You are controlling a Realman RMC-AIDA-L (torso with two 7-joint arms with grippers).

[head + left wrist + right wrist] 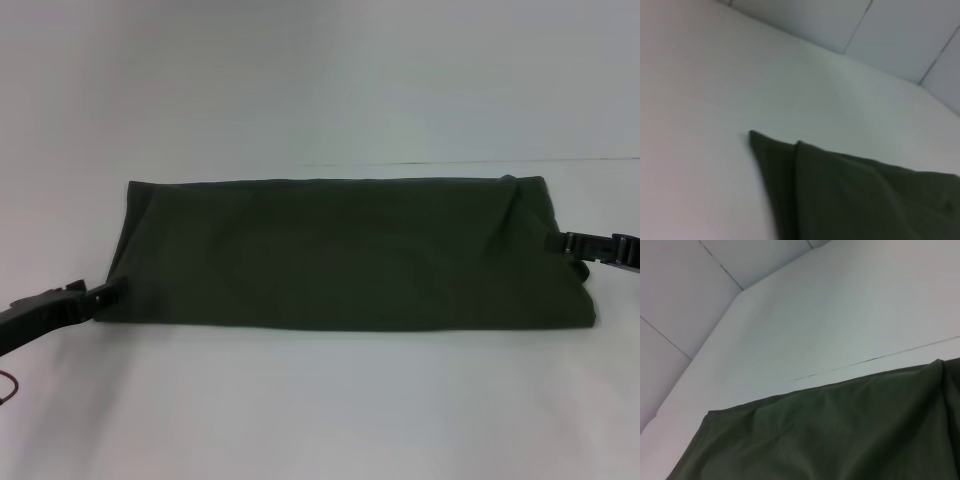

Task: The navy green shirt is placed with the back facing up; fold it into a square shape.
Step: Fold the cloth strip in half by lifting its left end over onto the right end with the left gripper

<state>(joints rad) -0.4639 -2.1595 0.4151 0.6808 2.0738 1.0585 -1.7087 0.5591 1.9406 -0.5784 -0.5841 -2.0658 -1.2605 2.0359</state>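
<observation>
Apparently folded navy green shirt (pixel 340 250) spans between left gripper (pixel 108 293), right gripper (pixel 558 241); grips unclear.

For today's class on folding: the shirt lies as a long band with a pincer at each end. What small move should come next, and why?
Probably lift one end across toward the other. The navy green shirt is a wide band, not yet square; the left pincer and right pincer meet its short ends.
</observation>
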